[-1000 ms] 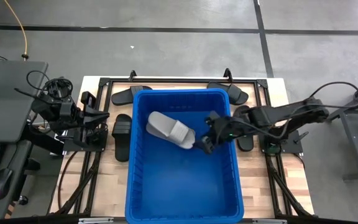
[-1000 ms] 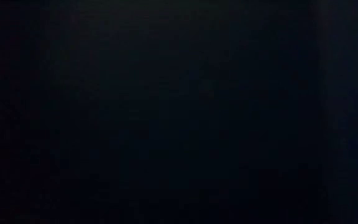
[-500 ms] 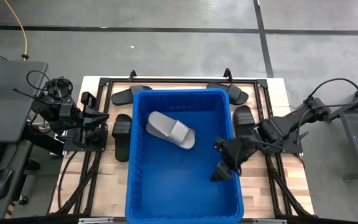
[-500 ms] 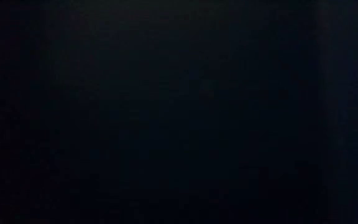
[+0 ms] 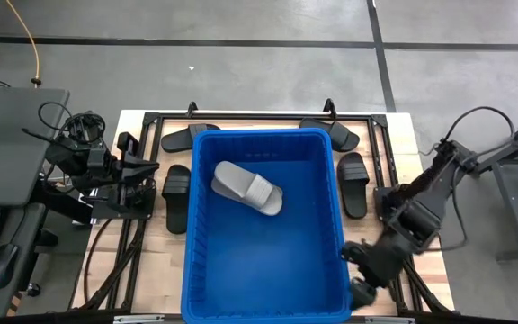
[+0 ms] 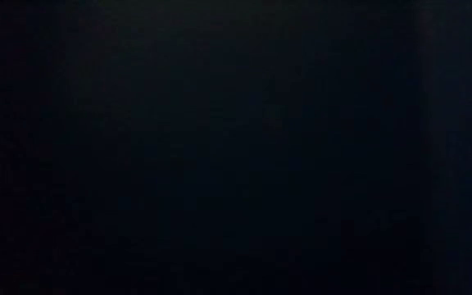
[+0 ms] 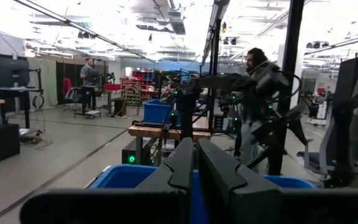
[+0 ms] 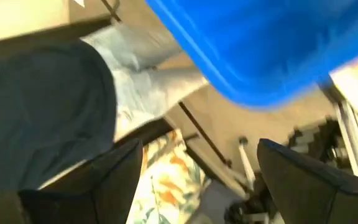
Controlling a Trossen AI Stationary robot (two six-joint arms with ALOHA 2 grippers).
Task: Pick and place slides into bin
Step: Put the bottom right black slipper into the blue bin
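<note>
My right end effector (image 5: 360,281) hangs just outside the bin's (image 5: 192,225) near right corner, fingers (image 8: 98,180) apart and holding nothing. One light grey slide (image 5: 246,188) lies inside the bin. Black slides (image 5: 176,196) rest on the surface (image 5: 425,261) around it; the nearest to me (image 5: 353,183) lies beside the bin's right wall.

Risk, in my judgement: swinging back toward that slide, my arm could strike the bin's rim and shift it.

A second ago I was over the bin beside the grey slide; I have since withdrawn past the corner. My left end effector (image 7: 194,165) stays together, parked left.

robotics lab: rows of workbenches (image 7: 166,130), rigs.
</note>
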